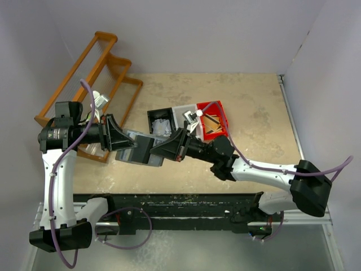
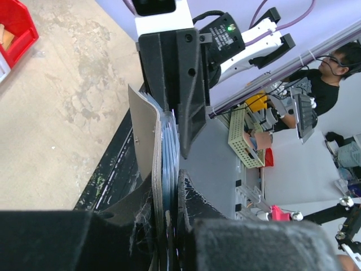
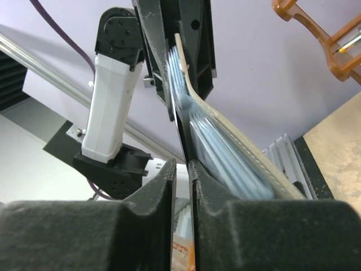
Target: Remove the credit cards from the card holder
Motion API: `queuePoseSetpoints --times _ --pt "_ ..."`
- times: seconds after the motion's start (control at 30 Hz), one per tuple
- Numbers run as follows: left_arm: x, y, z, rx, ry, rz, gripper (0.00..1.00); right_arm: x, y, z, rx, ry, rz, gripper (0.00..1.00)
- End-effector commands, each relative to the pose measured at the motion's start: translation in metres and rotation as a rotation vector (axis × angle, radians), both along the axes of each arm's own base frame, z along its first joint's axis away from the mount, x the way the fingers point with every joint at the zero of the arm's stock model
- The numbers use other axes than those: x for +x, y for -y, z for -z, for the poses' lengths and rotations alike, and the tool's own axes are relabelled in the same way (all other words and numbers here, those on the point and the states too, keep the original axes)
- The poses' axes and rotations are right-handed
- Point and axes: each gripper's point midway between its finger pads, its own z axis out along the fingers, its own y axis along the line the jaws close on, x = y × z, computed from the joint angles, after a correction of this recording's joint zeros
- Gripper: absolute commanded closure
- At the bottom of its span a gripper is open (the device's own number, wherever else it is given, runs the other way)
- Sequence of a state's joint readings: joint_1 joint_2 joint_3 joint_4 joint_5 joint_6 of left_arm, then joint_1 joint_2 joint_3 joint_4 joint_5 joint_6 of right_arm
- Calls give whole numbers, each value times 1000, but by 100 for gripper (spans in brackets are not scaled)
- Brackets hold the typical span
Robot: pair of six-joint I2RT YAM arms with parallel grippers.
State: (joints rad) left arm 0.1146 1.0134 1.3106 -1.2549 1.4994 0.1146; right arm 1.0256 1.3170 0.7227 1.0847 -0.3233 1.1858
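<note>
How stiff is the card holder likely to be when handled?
Probably flexible: the card holder curves visibly in the right wrist view. Likely light, since it looks thin edge-on. The credit cards look loosely layered inside, so they may slide.

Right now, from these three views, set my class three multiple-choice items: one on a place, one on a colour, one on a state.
1. Where is the card holder?
A flat on the table
B clamped between the two grippers
C on the wooden rack

2. What colour is the bin at the right end of the row?
A red
B blue
C green

3. What state are the credit cards in?
A spread on the table
B inside the holder
C dropped in a bin

Answers:
1 B: the left gripper and the right gripper pinch its opposite ends.
2 A: its walls are bright red.
3 B: their edges show between its flaps.
</note>
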Motion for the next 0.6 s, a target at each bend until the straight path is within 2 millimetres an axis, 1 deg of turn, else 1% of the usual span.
queuePoseSetpoints --times 0.0,0.03,0.07,0.17,0.2,0.27,0.33,0.37,0.4,0.47,0.57 --pt "-32 3 -48 -223 44 172 100 4 -3 -40 107 60 16 74" --pt "-31 3 -48 -222 40 168 100 4 -5 -42 114 60 7 68" --pt "-31 3 -48 -220 42 167 100 4 -7 -41 117 57 2 66" --pt "-29 3 -47 -215 36 160 100 6 -10 -39 116 54 1 65" --pt "-29 3 -47 -214 36 159 100 6 -10 -39 117 56 2 69" --pt "-28 3 -48 -211 39 158 100 6 -9 -37 110 55 2 83" --pt "-28 3 -49 -209 40 158 100 2 -7 -28 81 45 -8 94" --pt "-27 3 -49 -207 42 157 100 1 -2 -31 90 45 -5 98" --pt "-27 3 -49 -205 40 156 100 1 2 -30 89 41 5 100" --pt "-27 3 -50 -203 43 155 100 1 9 -30 81 42 31 100" --pt "-26 3 -50 -200 43 152 96 5 23 -27 67 43 64 100"
